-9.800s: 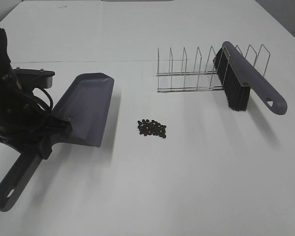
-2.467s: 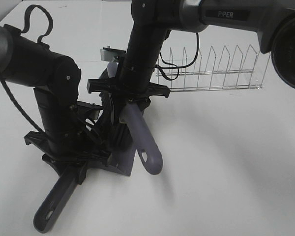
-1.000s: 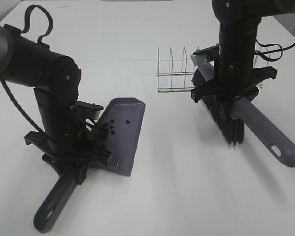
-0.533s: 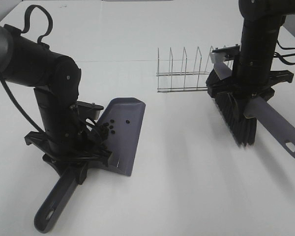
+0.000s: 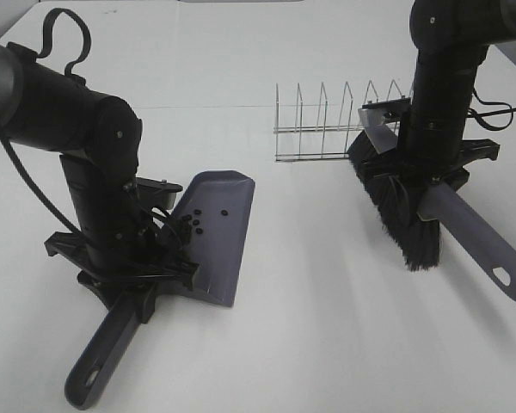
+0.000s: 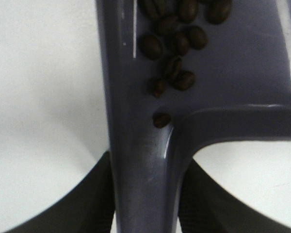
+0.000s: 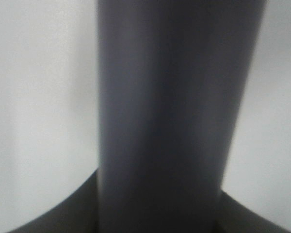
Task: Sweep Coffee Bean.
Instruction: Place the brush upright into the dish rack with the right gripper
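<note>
The grey dustpan (image 5: 219, 237) lies left of centre with its tray tipped up, and several coffee beans (image 5: 194, 224) sit near its back wall. My left gripper (image 5: 133, 275) is shut on the dustpan handle (image 5: 103, 361). Up close, the left wrist view has the beans (image 6: 177, 41) bunched where the handle (image 6: 143, 170) joins the tray. On the right, my right gripper (image 5: 430, 172) is shut on the brush handle (image 5: 482, 254), and the black bristles (image 5: 404, 215) hang just above the table. The right wrist view holds only the blurred handle (image 7: 169, 107).
A wire rack (image 5: 331, 125) stands at the back, just behind and left of the brush head. The white table (image 5: 327, 327) shows bare between the dustpan and the brush. The left arm's bulk (image 5: 69, 129) rises over the dustpan's near end.
The right arm carried the brush to the right and then drew it slightly back and lower beside the rack. The dustpan and left arm barely shifted.
</note>
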You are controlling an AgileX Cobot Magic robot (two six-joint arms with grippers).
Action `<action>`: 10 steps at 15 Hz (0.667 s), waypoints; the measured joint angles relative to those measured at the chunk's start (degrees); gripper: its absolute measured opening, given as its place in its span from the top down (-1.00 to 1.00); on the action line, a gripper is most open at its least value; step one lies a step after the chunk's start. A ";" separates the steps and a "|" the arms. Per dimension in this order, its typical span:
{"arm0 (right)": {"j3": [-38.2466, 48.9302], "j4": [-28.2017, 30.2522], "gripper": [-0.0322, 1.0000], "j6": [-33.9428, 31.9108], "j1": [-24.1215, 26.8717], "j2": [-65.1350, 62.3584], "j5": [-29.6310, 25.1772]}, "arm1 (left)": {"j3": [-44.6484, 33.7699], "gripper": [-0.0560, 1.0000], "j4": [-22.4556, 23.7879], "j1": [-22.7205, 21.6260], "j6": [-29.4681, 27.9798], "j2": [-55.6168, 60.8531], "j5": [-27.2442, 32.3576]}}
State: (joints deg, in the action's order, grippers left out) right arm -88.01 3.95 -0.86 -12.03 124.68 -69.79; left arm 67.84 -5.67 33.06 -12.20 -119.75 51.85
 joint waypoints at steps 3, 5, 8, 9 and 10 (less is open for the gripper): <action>-2.23 -0.17 0.37 0.00 0.00 0.97 0.34 | 0.00 0.27 0.00 0.00 0.00 0.00 0.00; -5.84 -0.74 0.37 0.00 0.06 3.04 -0.34 | 0.00 0.27 -0.06 0.00 0.00 0.00 0.00; -10.66 -1.26 0.37 0.00 0.23 6.07 -0.69 | 0.00 0.27 -0.11 0.00 0.00 0.00 0.00; -11.80 -1.26 0.37 0.00 0.23 6.76 -1.20 | 0.00 0.27 -0.11 0.00 0.00 0.00 0.00; -13.24 -1.26 0.37 0.00 0.23 7.56 -1.32 | 0.00 0.27 -0.11 0.00 0.00 0.00 0.00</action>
State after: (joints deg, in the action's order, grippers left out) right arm -101.24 2.69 -0.86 -11.80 132.24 -71.10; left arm 67.84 -5.79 33.06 -12.20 -119.75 51.85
